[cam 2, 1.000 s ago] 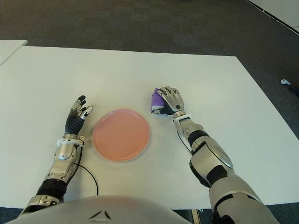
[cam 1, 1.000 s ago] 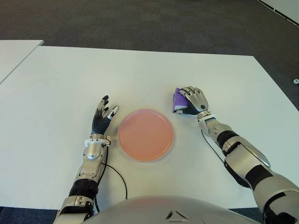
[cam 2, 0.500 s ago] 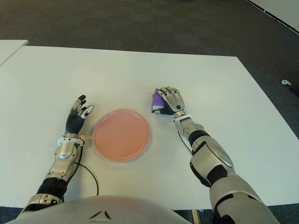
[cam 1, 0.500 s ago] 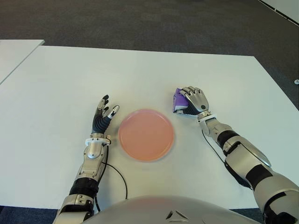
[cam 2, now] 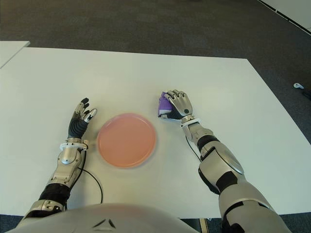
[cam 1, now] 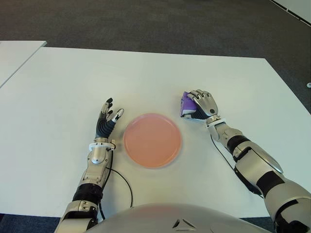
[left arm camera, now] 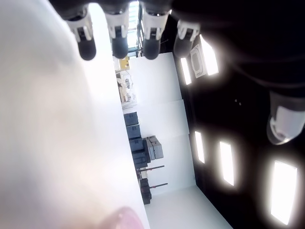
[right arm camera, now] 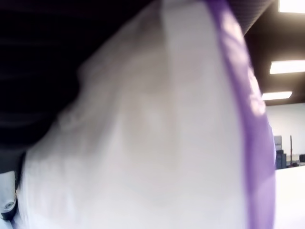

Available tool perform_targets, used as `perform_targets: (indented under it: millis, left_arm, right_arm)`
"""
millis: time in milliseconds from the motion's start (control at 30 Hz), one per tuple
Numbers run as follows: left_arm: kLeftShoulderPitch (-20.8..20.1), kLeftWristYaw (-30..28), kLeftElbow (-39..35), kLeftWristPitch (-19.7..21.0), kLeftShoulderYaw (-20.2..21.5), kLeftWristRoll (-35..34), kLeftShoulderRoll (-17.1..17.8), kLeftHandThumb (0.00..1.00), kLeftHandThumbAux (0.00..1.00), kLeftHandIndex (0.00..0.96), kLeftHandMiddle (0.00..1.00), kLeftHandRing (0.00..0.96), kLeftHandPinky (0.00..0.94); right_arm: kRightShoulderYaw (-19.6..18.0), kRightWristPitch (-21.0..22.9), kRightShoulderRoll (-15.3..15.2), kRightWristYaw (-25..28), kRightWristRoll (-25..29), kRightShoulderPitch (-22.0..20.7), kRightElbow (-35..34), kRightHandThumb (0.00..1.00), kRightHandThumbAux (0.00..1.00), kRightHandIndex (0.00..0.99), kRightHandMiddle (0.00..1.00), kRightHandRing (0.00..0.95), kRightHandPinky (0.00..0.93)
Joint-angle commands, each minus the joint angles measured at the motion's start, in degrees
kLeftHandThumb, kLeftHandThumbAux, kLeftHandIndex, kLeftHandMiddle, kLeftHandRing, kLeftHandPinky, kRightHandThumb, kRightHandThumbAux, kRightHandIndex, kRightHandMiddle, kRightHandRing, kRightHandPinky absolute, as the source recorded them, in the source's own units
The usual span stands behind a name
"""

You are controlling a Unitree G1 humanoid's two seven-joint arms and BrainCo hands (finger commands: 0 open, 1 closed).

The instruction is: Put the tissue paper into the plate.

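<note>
A: What do we have on the white tabletop (cam 1: 68, 82)?

B: We count 1 pink plate (cam 1: 152, 140) near its middle, lying flat with nothing in it. The tissue paper (cam 1: 186, 104), a small purple pack, is just beyond the plate's right edge, beside it and not inside.

A: And who has hold of it?

B: The right robot hand (cam 1: 202, 104). We see its fingers curled over the top of the pack, closed around it. In the right wrist view the pack's pale face with a purple border (right arm camera: 157, 129) fills nearly the whole picture, pressed close to the palm.

A: Is the pack lifted or down on the tabletop?

B: We cannot tell for sure; from the eye views it seems to sit on the surface or very close to it, but the hand covers the underside.

A: What about the other side?

B: The left robot hand (cam 1: 107, 120) shows just left of the plate, near its rim but apart from it. We see its fingers extended and slightly spread, pointing away from the body, holding nothing. The left wrist view shows 4 straight fingertips (left arm camera: 87, 46) and a separate thumb tip.
</note>
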Motion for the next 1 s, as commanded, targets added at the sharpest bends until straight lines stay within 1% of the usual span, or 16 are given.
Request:
perform_targets:
  millis: [33, 100, 167, 300, 400, 433, 500, 567, 667, 800, 1000]
  left_arm:
    - [1.78, 0.49, 3.79, 1.5, 0.11, 0.3, -0.24, 0.0, 0.416, 0.0, 0.0, 0.0, 0.0]
    - [1.77, 0.36, 3.9, 1.14, 0.14, 0.28, -0.14, 0.0, 0.415, 0.0, 0.0, 0.0, 0.0]
    - [1.79, 0.18, 3.89, 1.03, 0.14, 0.2, -0.1, 0.0, 0.415, 0.0, 0.0, 0.0, 0.0]
    - [1.78, -0.09, 4.0, 0.9, 0.21, 0.02, 0.02, 0.0, 0.413, 0.0, 0.0, 0.0, 0.0]
    - [1.85, -0.26, 3.78, 1.04, 0.22, -0.06, 0.12, 0.0, 0.416, 0.0, 0.0, 0.0, 0.0]
    - [1.83, -0.34, 3.71, 1.22, 0.26, -0.16, 0.13, 0.0, 0.416, 0.0, 0.0, 0.0, 0.0]
    - [1.76, -0.46, 3.67, 1.44, 0.33, -0.33, 0.13, 0.0, 0.418, 0.0, 0.0, 0.0, 0.0]
    - [1.68, -0.5, 3.7, 1.49, 0.37, -0.41, 0.15, 0.0, 0.419, 0.0, 0.0, 0.0, 0.0]
    - [1.6, -0.46, 3.71, 1.47, 0.37, -0.4, 0.17, 0.0, 0.421, 0.0, 0.0, 0.0, 0.0]
    - [1.63, -0.14, 3.46, 1.3, 0.21, -0.07, 0.08, 0.0, 0.415, 0.0, 0.0, 0.0, 0.0]
    - [1.92, 0.14, 2.75, 1.77, 0.01, 0.37, 0.02, 0.0, 0.406, 0.0, 0.0, 0.0, 0.0]
  right_arm:
    - [-3.92, -2.88, -1.57, 6.66, 2.96, -1.04, 1.35, 0.854, 0.679, 0.396, 0.535, 0.85, 0.838]
    - [-7.57, -3.94, -1.56, 6.9, 5.93, -3.52, 0.63, 0.854, 0.679, 0.396, 0.535, 0.848, 0.829]
    - [-10.01, -5.19, -1.53, 6.61, 7.63, -5.22, -0.6, 0.853, 0.679, 0.395, 0.535, 0.847, 0.822]
    - [-12.38, -7.08, -1.73, 6.32, 8.48, -6.69, -3.04, 0.853, 0.68, 0.395, 0.536, 0.845, 0.816]
    - [-14.5, -9.1, -2.16, 4.8, 8.78, -7.72, -9.07, 0.852, 0.68, 0.395, 0.536, 0.847, 0.815]
    - [-15.47, -9.25, -2.26, 4.04, 8.58, -7.23, -14.11, 0.852, 0.68, 0.395, 0.536, 0.847, 0.816]
    - [-16.94, -9.15, -2.41, 3.36, 8.19, -6.09, -21.09, 0.853, 0.68, 0.396, 0.536, 0.847, 0.819]
    - [-18.16, -9.24, -2.6, 3.32, 8.19, -4.86, -25.6, 0.853, 0.679, 0.396, 0.536, 0.85, 0.824]
    - [-19.78, -9.27, -2.74, 4.1, 8.44, -2.88, -30.73, 0.853, 0.678, 0.397, 0.537, 0.854, 0.832]
    - [-21.88, -9.95, -2.43, 6.96, 9.76, 0.79, -38.56, 0.854, 0.678, 0.397, 0.536, 0.853, 0.834]
    - [-24.14, -9.46, -0.19, 10.81, 10.28, 3.91, -45.53, 0.854, 0.677, 0.398, 0.538, 0.85, 0.844]
